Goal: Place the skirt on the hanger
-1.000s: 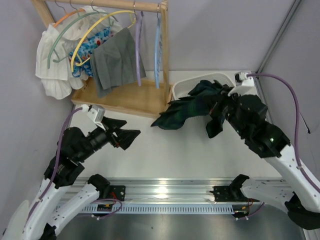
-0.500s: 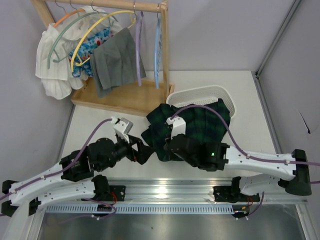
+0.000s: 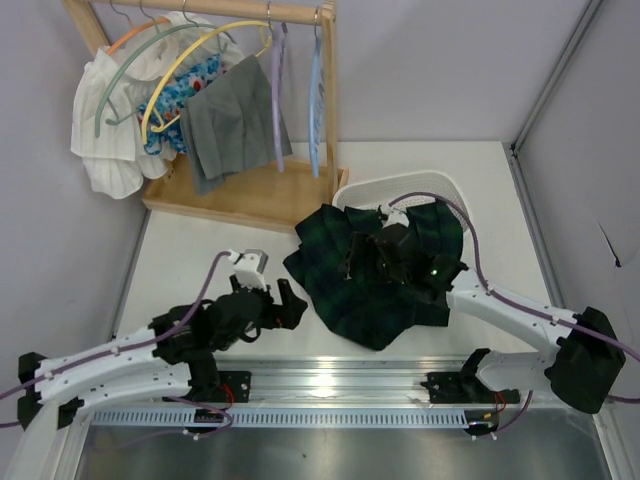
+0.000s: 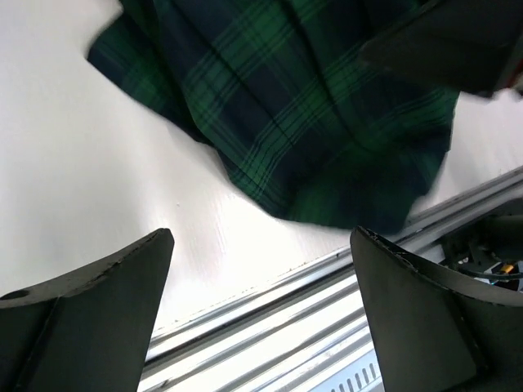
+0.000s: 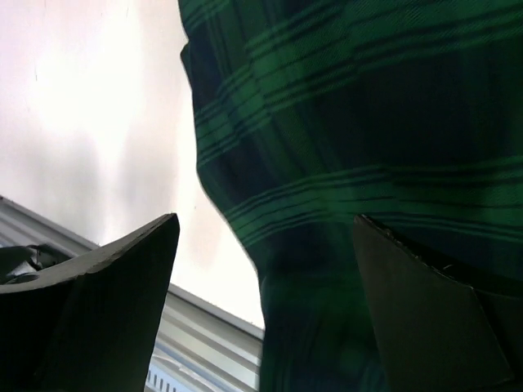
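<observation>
On white table (image 3: 200,250) | skirt (image 3: 350,300) lies crumpled | grey walls (image 3: 450,60) | left claw (image 4: 261,233) spread | right claw (image 5: 265,220) spread

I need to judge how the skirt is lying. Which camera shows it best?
Top external: nearly the whole outline of the skirt shows, spread on the table, its middle hidden by the right arm. Left wrist shows only one blurred end of it; right wrist shows only close-up plaid fabric.

Cut off and covered
The skirt (image 4: 310,122) runs past both wrist views' top edges and hides the basket's (image 3: 400,182) near side.
</observation>
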{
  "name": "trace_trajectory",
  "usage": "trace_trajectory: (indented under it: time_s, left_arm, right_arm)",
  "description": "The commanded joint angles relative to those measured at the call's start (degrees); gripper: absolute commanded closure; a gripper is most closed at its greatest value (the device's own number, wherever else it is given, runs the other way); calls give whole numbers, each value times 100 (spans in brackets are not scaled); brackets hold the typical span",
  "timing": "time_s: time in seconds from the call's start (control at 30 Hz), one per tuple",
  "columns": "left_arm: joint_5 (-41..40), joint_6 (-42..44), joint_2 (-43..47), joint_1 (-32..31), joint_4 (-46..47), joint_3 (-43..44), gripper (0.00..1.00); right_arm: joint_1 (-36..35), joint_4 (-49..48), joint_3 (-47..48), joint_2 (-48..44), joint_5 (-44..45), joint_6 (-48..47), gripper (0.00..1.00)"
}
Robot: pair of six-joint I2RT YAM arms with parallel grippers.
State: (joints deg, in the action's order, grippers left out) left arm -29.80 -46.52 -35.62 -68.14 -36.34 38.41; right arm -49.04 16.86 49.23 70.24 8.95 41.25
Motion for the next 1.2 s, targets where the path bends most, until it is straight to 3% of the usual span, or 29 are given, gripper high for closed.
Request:
trace_trajectory:
  time_s: [0.0,0.13,0.2,0.33,0.43,0.57,0.8,1.0,1.07,1.17]
  left_arm:
    - [228,-541,-279,-94,1039,-377,5]
    - [-226,-805,-1156,-759,1779,-282,7]
    - [-961,-1252,-2017,-1103,1579,68,7]
    - [-1650,-1991,-3116,-1851,1453,640,5]
    - [-1434,-2106,-3835,-2150,1910,780,5]
    - [-1537,-2343,-4646,-2502,1630,1377,5]
    - [-1660,-2256,-5517,-2626,1305,1879,6]
    - [-1413,-2694,-5895,-2248,1024,1881,13]
    - [-1581,-2905,-5904,-2151,857,1810,17]
    - [-1888,-3063,-5992,-2081,786,1792,32]
  right_arm:
    - [236,473,481,-562,-290,-451,6]
    - [281,1063,281,-1230,97,-645,4]
    - [316,1475,149,-1512,413,-540,4]
    - [561,2232,-168,-2450,1143,-127,2]
    - [851,2567,-519,-3109,1232,75,2]
    - [1177,2831,-783,-3831,1188,164,1]
    - [1326,2972,-898,-4229,925,234,1]
    - [1326,2840,-968,-4246,757,287,1]
    - [1326,2814,-994,-4299,687,304,1]
    - [1326,2770,-1134,-4387,661,322,2]
